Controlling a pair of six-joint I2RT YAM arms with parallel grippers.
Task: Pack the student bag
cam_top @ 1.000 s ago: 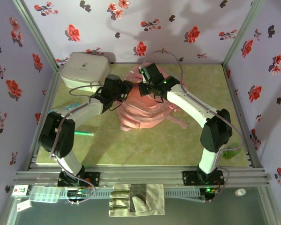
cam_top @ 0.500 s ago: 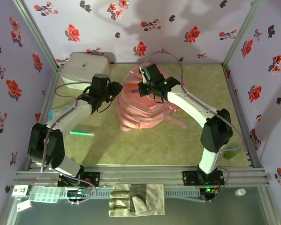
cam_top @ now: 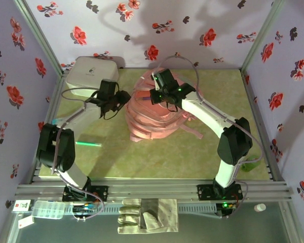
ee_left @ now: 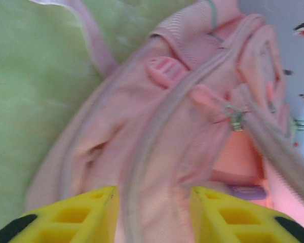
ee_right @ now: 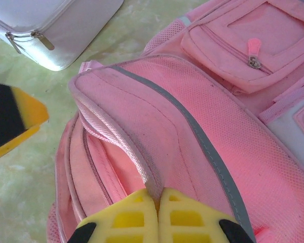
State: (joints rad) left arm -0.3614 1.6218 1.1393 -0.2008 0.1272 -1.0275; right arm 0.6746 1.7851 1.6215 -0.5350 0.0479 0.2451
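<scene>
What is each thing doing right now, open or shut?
student bag, main zip partly open
white case, zipped shut
left hand, open, next to the bag
right hand, shut on the bag's pink edge

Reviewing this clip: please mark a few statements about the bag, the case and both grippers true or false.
1. The right gripper is shut on a pink edge of the student bag. True.
2. The left gripper is shut tight. False: it is open, close to the bag.
3. The white zip case lies on top of the bag. False: it sits on the table, beside the bag.
4. A thin green stick lies on the table left of the bag. True.
</scene>
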